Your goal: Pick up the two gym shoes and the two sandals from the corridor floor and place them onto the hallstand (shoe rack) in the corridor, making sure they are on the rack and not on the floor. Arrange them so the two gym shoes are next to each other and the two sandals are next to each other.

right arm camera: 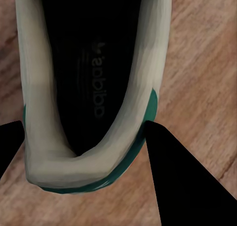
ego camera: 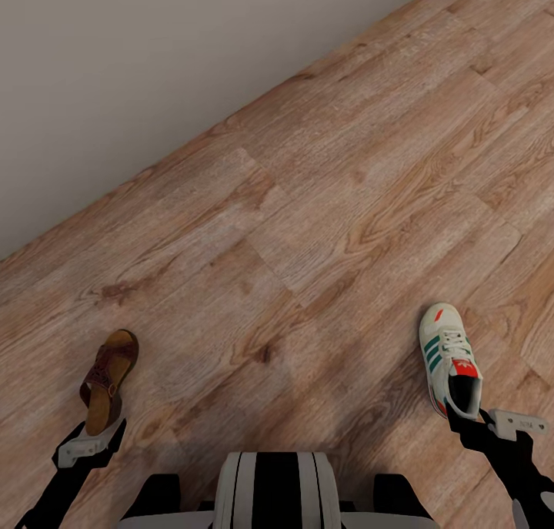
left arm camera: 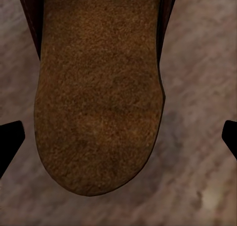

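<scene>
From the head camera we are looking down on the warm brown wood-grain plank floor (ego camera: 323, 229), with a plain pale grey wall (ego camera: 154, 75) running diagonally across the upper part from about nine o'clock to one o'clock. At roughly eight o'clock a dark maroon-brown slip-on sandal with a patterned strap and tan cork footbed (ego camera: 108, 381) is lying flat on the planks, toe pointing away from us. Our left gripper (ego camera: 86, 446) is hanging right over its heel end, and in the left wrist camera the rounded heel of the footbed (left arm camera: 98, 107) is sitting between the two dark fingertips (left arm camera: 10, 142), which are standing wide apart and clear of the sandal's sides, gripping nothing. At about four o'clock a cream-white low sneaker with three green side stripes, a red-orange tongue label and white laces (ego camera: 450, 367) is resting on the floor, well apart from the sandal, toe also pointing away. Our right gripper (ego camera: 485, 425) is sitting at its heel. In the right wrist camera we are seeing the sneaker's dark insole and cream heel collar (right arm camera: 94, 102), with one black finger (right arm camera: 182, 176) lying just beside the green-trimmed outer side of the heel and the other at the opposite side; the fingers are spread around the heel, but we cannot tell whether they are pressing on it.
</scene>
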